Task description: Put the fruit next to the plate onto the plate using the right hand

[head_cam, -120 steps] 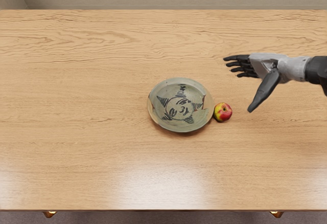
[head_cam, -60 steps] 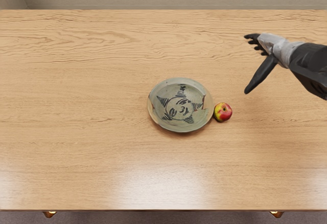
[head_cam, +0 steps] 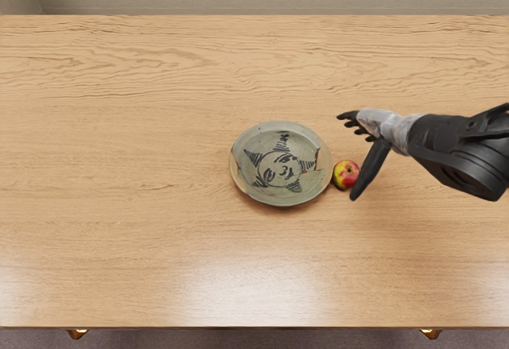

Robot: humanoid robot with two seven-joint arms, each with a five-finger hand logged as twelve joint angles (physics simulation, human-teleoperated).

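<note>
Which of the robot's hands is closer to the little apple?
Right. The right hand hovers open just right of the apple, not grasping it; the left hand is out of view.

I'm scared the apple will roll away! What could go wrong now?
The right hand is open and hangs very close to the apple. The apple is round, so a bump might roll it across the table before the hand grips it. It also sits close beside the plate, with little room on that side, so the hand might knock the plate while grabbing.
</note>
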